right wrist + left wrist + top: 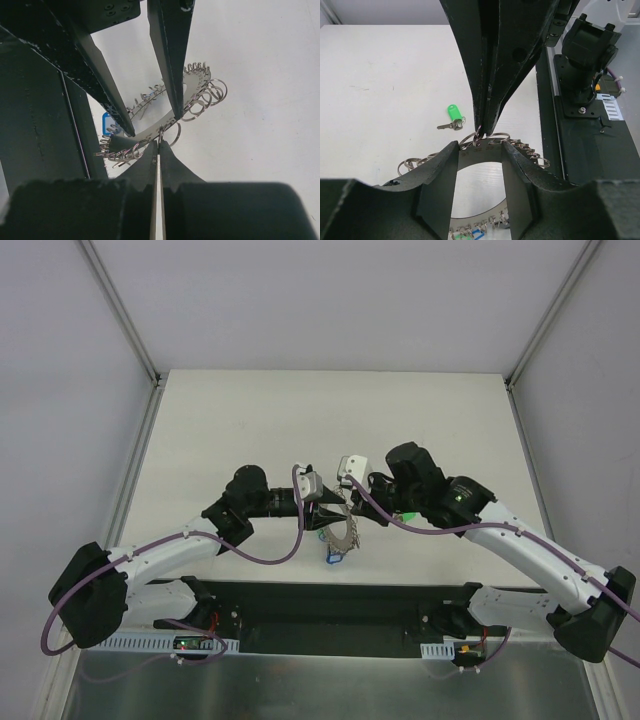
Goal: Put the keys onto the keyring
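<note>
The keyring (343,533), a flat grey ring fringed with small wire rings, is held tilted up off the table at the centre. My left gripper (480,147) is closing across it, one fingertip (445,165) on each side of the band (480,156). My right gripper (159,142) comes from the opposite side, shut on one small wire ring (171,136) at the keyring's rim (152,126). A blue-headed key (107,124) hangs from the keyring's lower part. A green-headed key (453,112) lies loose on the table behind the ring, also seen as the green key (408,515) under the right arm.
A black base plate (330,605) runs along the near table edge between the arm bases. The white table (250,420) is walled by grey panels with metal posts (125,315). A purple cable (270,555) loops beside the left arm.
</note>
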Robot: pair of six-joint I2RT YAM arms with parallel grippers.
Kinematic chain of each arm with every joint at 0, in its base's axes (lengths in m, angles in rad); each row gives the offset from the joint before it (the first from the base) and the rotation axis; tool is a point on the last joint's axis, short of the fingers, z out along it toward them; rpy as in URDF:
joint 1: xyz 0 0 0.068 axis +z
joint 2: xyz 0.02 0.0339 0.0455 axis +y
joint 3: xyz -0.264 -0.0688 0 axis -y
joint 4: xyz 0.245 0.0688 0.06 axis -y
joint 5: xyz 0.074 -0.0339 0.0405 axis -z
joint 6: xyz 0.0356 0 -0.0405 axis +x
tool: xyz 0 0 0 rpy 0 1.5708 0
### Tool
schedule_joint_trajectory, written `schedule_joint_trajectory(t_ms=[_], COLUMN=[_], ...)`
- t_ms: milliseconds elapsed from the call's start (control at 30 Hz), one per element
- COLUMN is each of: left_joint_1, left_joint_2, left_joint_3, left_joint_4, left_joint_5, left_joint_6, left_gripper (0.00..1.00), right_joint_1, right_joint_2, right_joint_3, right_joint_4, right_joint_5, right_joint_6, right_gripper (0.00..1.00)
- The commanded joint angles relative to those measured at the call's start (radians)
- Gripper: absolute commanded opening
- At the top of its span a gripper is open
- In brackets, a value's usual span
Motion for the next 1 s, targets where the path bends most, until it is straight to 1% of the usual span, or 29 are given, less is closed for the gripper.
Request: schedule_joint_trajectory(t_ms=[0, 200, 233, 333, 567, 767, 967], left_joint_1=[-0.014, -0.022, -0.025, -0.030, -0.040, -0.050, -0.059], left_joint_2=[-0.003, 0.011, 0.012, 0.018, 0.040, 0.055, 0.066], left_joint_3=[0.017, 0.021, 0.023, 0.026, 0.044, 0.061, 0.077], left_joint_4=[0.084, 0.084, 0.083, 0.083, 0.053, 0.010, -0.061], left_joint_5=[-0.015, 0.003, 0.003, 0.014, 0.022, 0.017, -0.006], left_joint_6=[0.018, 0.013, 0.011, 0.010, 0.013, 0.028, 0.054], left_gripper=[0.39, 0.30, 0.27, 0.22, 0.21, 0.18, 0.10], right_joint_1=[0.003, 0.004, 0.004, 0.003, 0.004, 0.003, 0.004], right_joint_2=[-0.041, -0.045, -0.047, -0.047, -0.042, -0.044, -0.048], right_joint_3=[0.007, 0.002, 0.002, 0.001, 0.001, 0.002, 0.004], right_joint_4=[0.088, 0.098, 0.098, 0.098, 0.103, 0.112, 0.117], right_joint_5=[-0.065, -0.081, -0.081, -0.084, -0.085, -0.087, -0.082], right_joint_6=[0.021, 0.027, 0.029, 0.029, 0.029, 0.029, 0.029], right_gripper=[0.01, 0.01, 0.01, 0.01, 0.01, 0.01, 0.01])
